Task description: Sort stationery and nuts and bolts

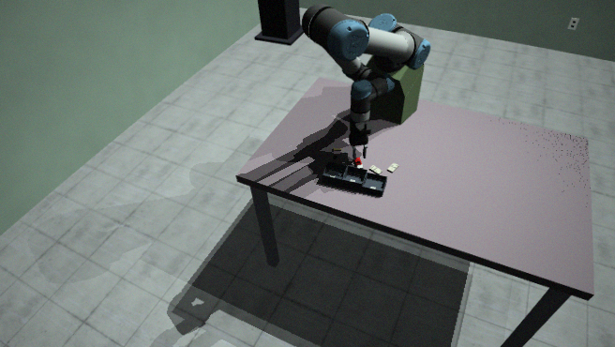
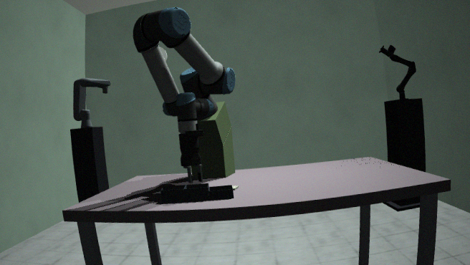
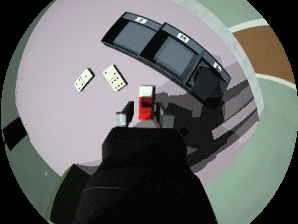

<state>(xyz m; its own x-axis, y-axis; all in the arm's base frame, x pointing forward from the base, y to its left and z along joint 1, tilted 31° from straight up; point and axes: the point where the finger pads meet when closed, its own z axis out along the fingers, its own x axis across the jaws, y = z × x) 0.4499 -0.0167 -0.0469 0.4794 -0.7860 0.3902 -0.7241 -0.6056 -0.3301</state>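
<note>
A red-and-white block (image 1: 358, 162) (image 3: 145, 107) lies — near three dark bins (image 1: 352, 186) (image 2: 184, 195) (image 3: 151, 41) — standing upright in a row.

Can't read the bin labels (image 1: 372, 188) (image 3: 183, 37) near the table's front edge from the top, too small. Can't name a small shadowed thing (image 1: 337, 150) toward the front left corner, too dark

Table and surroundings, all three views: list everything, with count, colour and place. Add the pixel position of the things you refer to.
table (image 1: 469, 178) (image 2: 304, 182) (image 3: 50, 110): one, pinkish, mid-room
bins (image 1: 353, 187) (image 2: 186, 195) (image 3: 174, 31): three, dark, joined row on table
dominoes (image 1: 375, 169) (image 3: 115, 78): two, cream, beside bins
block (image 1: 358, 161) (image 3: 144, 111): one, red-white, near fingertips
small item (image 1: 336, 150): one, yellowish, in shadow, unclear
pedestals (image 2: 84, 161) (image 2: 405, 136): two, black, by walls
pedestal arms (image 2: 79, 100) (image 2: 408, 76): one grey, one black
outlet (image 1: 574, 23): one, whitish, wall
mount (image 1: 411, 94) (image 2: 226, 143): one, green, table
arm (image 1: 389, 43) (image 2: 195, 54): one, grey-blue-black, over table
gripper (image 1: 360, 155) (image 2: 195, 180) (image 3: 144, 119): one, dark, open
</note>
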